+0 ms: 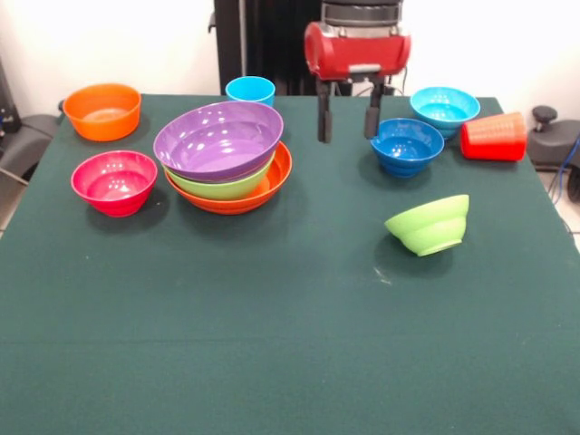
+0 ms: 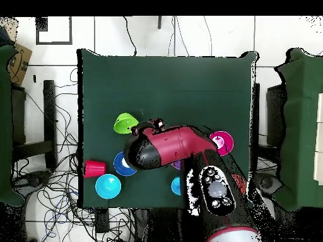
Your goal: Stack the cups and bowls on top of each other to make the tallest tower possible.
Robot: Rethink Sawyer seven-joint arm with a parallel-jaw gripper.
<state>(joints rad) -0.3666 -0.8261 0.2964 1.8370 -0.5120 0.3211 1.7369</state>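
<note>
A: Left to right, front view. Go.

B: Small glossy orange plastic bowl (image 1: 102,111) at the far left corner of the dark green cloth-covered table (image 1: 272,344), upright. Just nearer, a small glossy magenta-red plastic bowl (image 1: 114,182), upright, apart from it.

A: The tower?

B: Pile of three nested wide bowls (image 1: 227,156), centre-left: large orange plastic bowl (image 1: 272,186) at the bottom, large lime green plastic bowl (image 1: 227,188) inside it, large purple plastic bowl (image 1: 219,138) on top, tilted a bit toward the camera. Nothing else on it.

A: Cups?

B: Smooth light blue plastic tumbler (image 1: 250,90) upright behind the pile at the far edge. Ridged red plastic tumbler (image 1: 494,137) lying on its side at the far right.

A: Gripper?

B: Black two-finger gripper (image 1: 347,120) under the red arm head, hanging above the cloth between the pile and the right-hand bowls. Fingers spread wide, holding nothing.

A: Right side?

B: Small dark blue plastic bowl (image 1: 407,145) upright, just right of the gripper. Small light blue plastic bowl (image 1: 444,109) behind it, nearly touching. Small lime green plastic bowl (image 1: 429,224) nearer the camera, tipped on its side, mouth facing up and left.

A: Overhead?

B: Arm covers the pile; lime green bowl (image 2: 125,123) and red tumbler (image 2: 94,167) show.
</note>
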